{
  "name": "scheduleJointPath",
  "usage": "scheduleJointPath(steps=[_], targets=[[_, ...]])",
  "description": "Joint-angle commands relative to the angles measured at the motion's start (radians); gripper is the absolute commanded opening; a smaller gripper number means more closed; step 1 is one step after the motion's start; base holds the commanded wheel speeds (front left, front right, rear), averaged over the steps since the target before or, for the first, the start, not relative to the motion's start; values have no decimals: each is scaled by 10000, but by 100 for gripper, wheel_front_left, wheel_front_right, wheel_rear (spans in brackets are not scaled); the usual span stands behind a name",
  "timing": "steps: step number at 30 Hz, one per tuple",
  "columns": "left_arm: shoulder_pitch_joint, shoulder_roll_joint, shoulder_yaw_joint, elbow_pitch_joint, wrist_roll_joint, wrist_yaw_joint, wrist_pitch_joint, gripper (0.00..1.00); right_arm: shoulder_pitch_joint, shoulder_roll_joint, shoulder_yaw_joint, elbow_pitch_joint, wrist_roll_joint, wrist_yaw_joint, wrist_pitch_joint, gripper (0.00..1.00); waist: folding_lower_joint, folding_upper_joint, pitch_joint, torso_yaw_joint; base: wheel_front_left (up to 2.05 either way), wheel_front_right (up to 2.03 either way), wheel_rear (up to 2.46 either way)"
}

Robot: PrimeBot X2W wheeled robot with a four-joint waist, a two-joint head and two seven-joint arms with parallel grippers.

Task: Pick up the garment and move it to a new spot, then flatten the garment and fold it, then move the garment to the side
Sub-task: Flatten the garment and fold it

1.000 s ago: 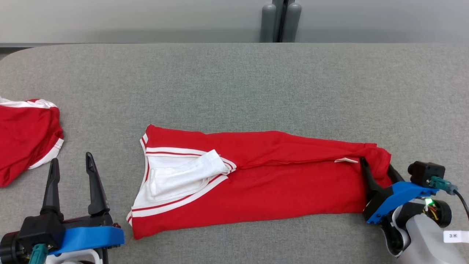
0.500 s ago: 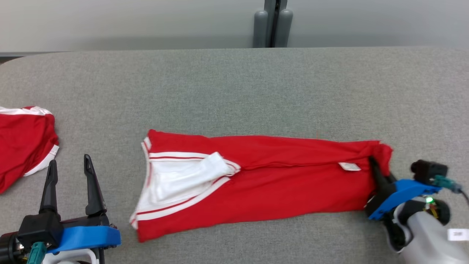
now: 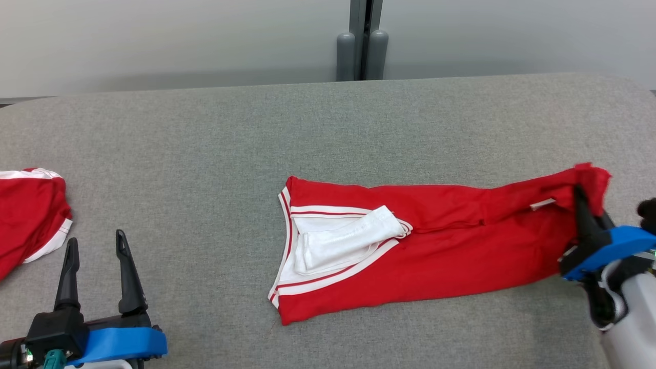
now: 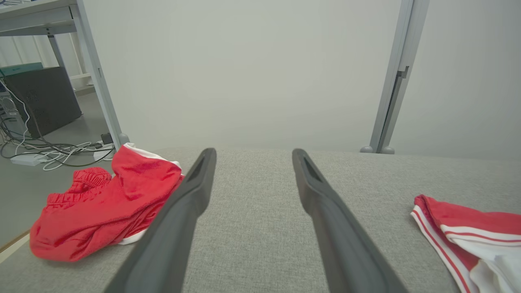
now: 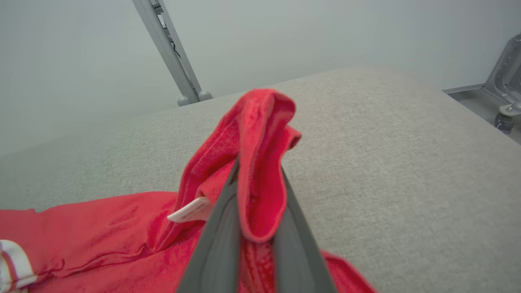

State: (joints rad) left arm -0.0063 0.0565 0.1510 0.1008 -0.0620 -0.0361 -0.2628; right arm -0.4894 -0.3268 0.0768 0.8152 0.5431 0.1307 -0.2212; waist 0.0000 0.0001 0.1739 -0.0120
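Observation:
The garment is red with white trim, folded into a long band across the grey table. Its trimmed end points left and a white label shows near its right end. My right gripper is shut on that right end, which stands bunched and raised off the table. In the right wrist view red cloth is pinched between the fingers and folds over their tips. At the lower left my left gripper stands open and holds nothing. In the left wrist view its fingers frame bare table, with the garment's trimmed end at the right.
Another crumpled red and white garment lies at the table's left edge, also seen in the left wrist view. A grey post stands behind the table's far edge. The table's rounded right end lies beyond the raised cloth.
My right gripper has shut on the garment's right end, raised it and pulled the whole garment to the right across the table. The head camera has shifted. The left gripper has stayed put.

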Motion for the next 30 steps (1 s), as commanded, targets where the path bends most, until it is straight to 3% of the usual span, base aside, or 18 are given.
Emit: scheduleJointPath(steps=[1,14,23,30], targets=[[-2,-15,22,-5,-58,-1,-23,100,22,244,125,-330,190,1,98,0,0,-1,1,3,0,0,0],[-245,-54,3,114,-161,-99,-25,100,646,2158,1849,-3401,401,3,1182,0,0,-1,137,236,0,0,0],[-525,-66,-247,346,-134,-187,-23,100,233,2748,2994,-3405,588,3,1166,0,0,-1,264,662,0,0,0],[-616,-68,-577,429,-246,-93,-25,100,-293,2752,4310,-2955,1740,3,600,0,0,-1,289,970,0,0,0]])
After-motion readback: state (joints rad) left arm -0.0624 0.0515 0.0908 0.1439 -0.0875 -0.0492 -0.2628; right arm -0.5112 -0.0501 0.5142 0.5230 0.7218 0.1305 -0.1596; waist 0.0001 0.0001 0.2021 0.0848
